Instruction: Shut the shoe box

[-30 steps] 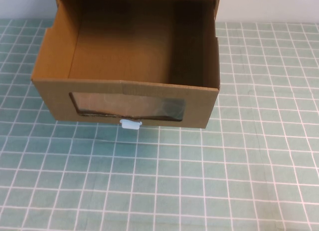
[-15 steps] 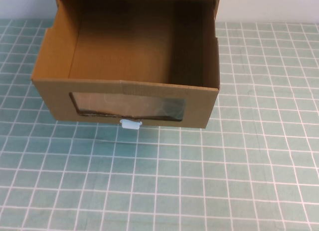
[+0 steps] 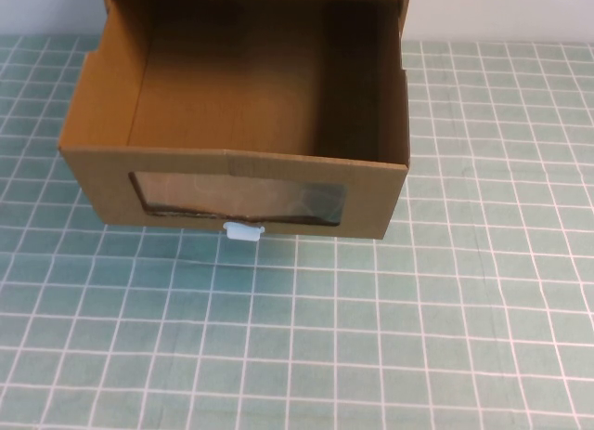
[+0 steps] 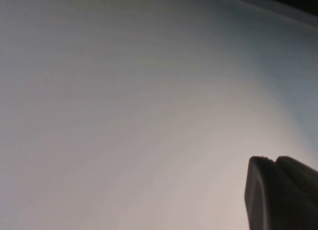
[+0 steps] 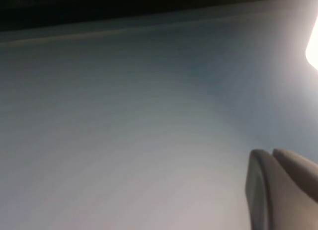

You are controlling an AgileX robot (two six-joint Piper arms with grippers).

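The shoe box [image 3: 237,165] is a brown cardboard drawer-style box at the far middle of the table. Its drawer is pulled out toward me and is empty inside. The front panel has a clear plastic window [image 3: 237,200] with a small white pull tab [image 3: 243,230] below it. The outer sleeve [image 3: 394,3] shows at the far edge. Neither arm shows in the high view. My left gripper [image 4: 272,161] is shut and empty, facing a blank pale surface. My right gripper [image 5: 271,153] is shut and empty, also facing a blank pale surface.
A green mat with a white grid [image 3: 371,337] covers the table in front of and beside the box. A pale wall [image 3: 501,12] stands behind the box.
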